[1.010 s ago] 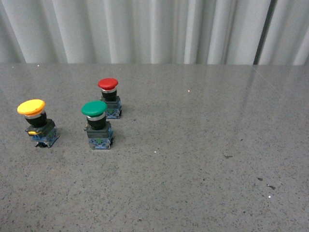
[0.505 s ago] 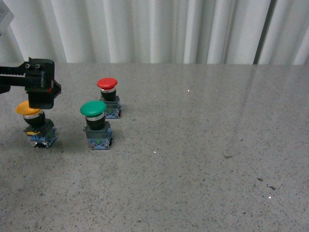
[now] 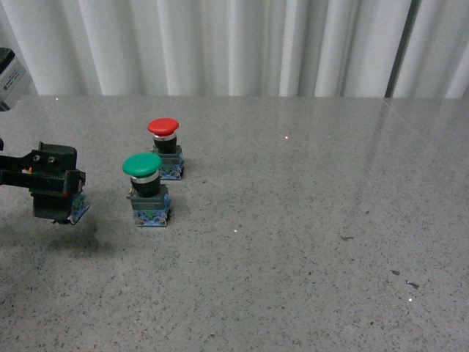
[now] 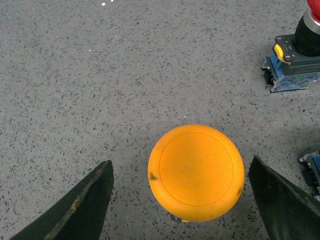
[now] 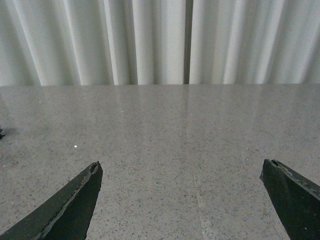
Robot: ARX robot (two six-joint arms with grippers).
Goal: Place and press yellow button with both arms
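Observation:
The yellow button stands upright on the grey table; in the left wrist view its yellow cap sits between the two open fingers of my left gripper, with a gap on each side. In the front view my left gripper is low at the far left and hides the button; only a bit of its blue-grey base shows. My right gripper is open and empty over bare table, facing the curtain. It does not show in the front view.
The green-capped button stands just right of my left gripper, and the red-capped button stands behind it. The red-capped button's body also shows in the left wrist view. A white curtain runs behind the speckled table.
My left gripper came in from the left and dropped down over the yellow button, which now stands between its fingers. The green and red buttons have not moved.

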